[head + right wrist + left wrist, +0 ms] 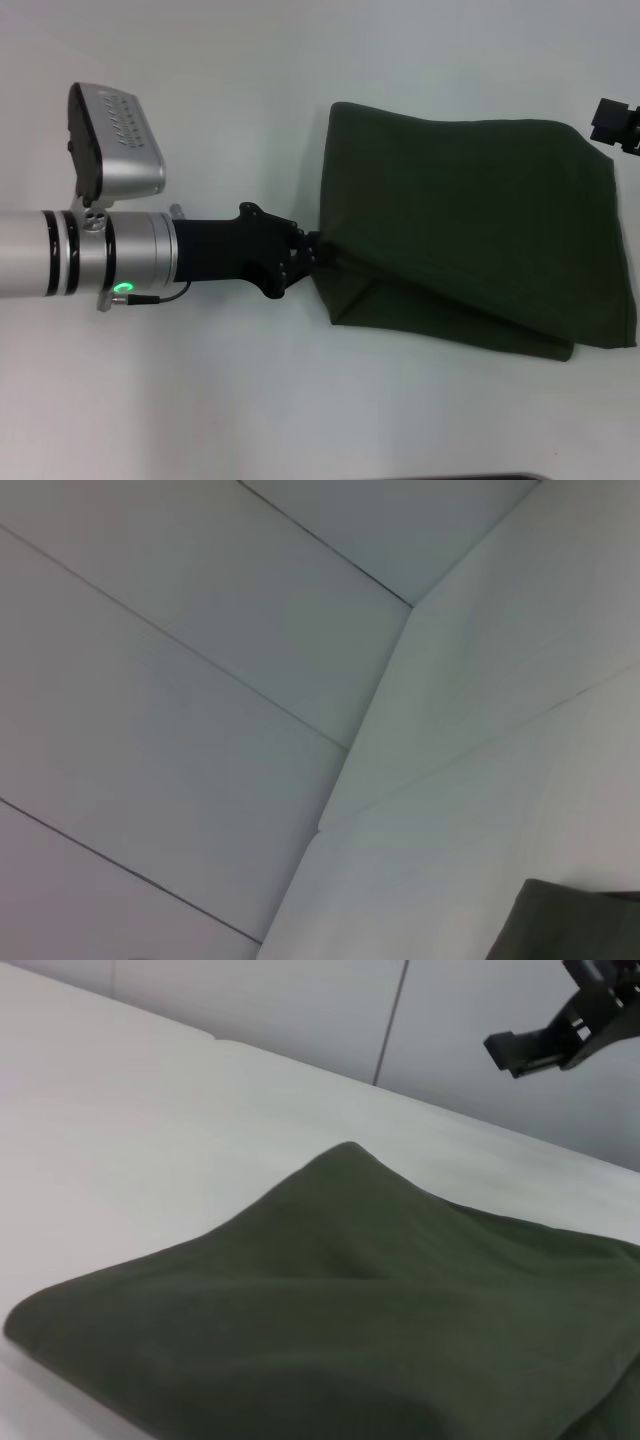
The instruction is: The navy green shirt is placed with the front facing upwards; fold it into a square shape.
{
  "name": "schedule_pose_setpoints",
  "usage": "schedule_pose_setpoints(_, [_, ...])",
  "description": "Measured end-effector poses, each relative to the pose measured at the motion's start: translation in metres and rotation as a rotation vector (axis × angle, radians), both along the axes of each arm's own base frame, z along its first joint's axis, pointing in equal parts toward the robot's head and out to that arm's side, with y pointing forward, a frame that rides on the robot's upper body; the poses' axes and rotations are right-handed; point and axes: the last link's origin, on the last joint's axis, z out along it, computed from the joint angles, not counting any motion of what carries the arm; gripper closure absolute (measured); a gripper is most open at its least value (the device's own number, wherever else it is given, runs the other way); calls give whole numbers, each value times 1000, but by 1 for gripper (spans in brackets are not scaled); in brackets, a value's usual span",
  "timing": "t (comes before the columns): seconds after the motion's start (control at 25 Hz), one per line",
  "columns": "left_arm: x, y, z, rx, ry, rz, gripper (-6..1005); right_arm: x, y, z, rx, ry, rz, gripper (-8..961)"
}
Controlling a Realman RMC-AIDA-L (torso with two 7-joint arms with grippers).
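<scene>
Item: the navy green shirt [470, 215], lying on the white table [200, 400], centre-right of the head view; already folded into a compact, roughly four-sided bundle, no letters or collar showing.

Left gripper [312, 252]: mid-frame, at the bundle's left edge, apparently pinching the cloth there; we cannot tell for certain that it is closed on it.

Right gripper [612, 122]: upper right corner, raised clear of the shirt; finger state unclear.

Progress, as we judge it: mostly done. Remaining: the lower edge runs slanted, so squaring up and release.
</scene>
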Motion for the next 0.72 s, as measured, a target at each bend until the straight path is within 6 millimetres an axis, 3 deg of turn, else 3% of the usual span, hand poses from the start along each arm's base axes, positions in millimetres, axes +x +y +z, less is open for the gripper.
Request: schedule_pose_setpoints(0.72, [2,12,9,31,12,-16,917,-7,9,-3,-10,-7,18,205])
